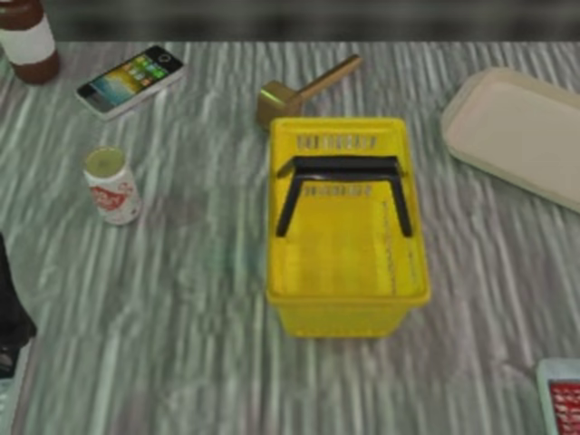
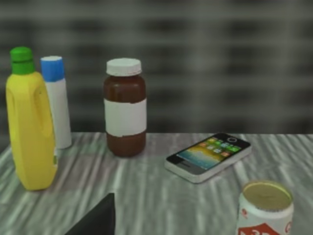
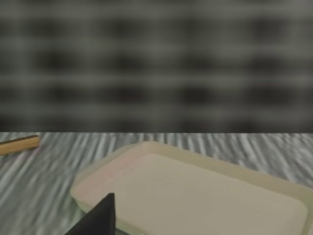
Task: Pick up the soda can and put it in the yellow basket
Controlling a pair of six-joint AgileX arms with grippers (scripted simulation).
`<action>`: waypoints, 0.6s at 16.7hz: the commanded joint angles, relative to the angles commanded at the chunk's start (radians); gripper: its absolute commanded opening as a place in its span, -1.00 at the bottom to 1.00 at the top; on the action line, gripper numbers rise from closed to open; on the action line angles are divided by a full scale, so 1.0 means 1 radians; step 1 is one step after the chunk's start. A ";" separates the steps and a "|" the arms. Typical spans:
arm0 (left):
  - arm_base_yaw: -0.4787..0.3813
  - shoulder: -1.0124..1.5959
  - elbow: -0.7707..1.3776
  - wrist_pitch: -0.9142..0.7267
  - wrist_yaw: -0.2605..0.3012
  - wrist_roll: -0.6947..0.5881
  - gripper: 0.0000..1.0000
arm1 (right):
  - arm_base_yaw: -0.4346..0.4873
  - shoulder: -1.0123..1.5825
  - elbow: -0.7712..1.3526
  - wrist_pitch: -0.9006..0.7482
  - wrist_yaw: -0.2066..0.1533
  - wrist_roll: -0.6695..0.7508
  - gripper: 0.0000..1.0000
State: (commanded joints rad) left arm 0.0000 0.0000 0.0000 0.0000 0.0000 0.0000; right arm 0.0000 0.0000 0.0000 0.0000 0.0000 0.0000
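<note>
Small white cylindrical soda can (image 1: 111, 186) with red markings stands upright on the table's left side, well apart from the bright yellow slotted plastic basket (image 1: 347, 304) at centre.

The can's long axis is vertical, its pale greenish top facing up; the left wrist view cuts off its lower body. The basket's long side runs from the far edge toward the near edge, its black handle folded across the opening. The left arm (image 1: 13, 317) sits at the left edge, mostly out of frame; whether its pincer is apart or together cannot be told. The right arm is out of the top view. A flat beige tray (image 1: 521, 136) lies far right, cut by the frame; a brown white-labelled bottle (image 1: 29, 38) stands at the far-left corner, partly cropped.
</note>
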 joint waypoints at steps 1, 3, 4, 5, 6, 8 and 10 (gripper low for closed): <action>0.000 0.000 0.000 0.000 0.000 0.000 1.00 | 0.000 0.000 0.000 0.000 0.000 0.000 1.00; -0.002 0.010 0.010 -0.008 0.001 0.004 1.00 | 0.000 0.000 0.000 0.000 0.000 0.000 1.00; -0.005 0.030 0.030 -0.023 0.002 0.012 1.00 | 0.000 0.000 0.000 0.000 0.000 0.000 1.00; -0.008 0.061 0.060 -0.047 0.003 0.024 1.00 | 0.000 0.000 0.000 0.000 0.000 0.000 1.00; -0.013 0.103 0.100 -0.076 0.004 0.039 1.00 | 0.000 0.000 0.000 0.000 0.000 0.000 1.00; -0.022 0.218 0.207 -0.153 0.005 0.078 1.00 | 0.000 0.000 0.000 0.000 0.000 0.000 1.00; -0.032 0.373 0.345 -0.246 0.005 0.127 1.00 | 0.000 0.000 0.000 0.000 0.000 0.000 1.00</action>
State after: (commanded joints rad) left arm -0.0323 0.3730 0.3451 -0.2463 0.0045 0.1272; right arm 0.0000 0.0000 0.0000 0.0000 0.0000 0.0000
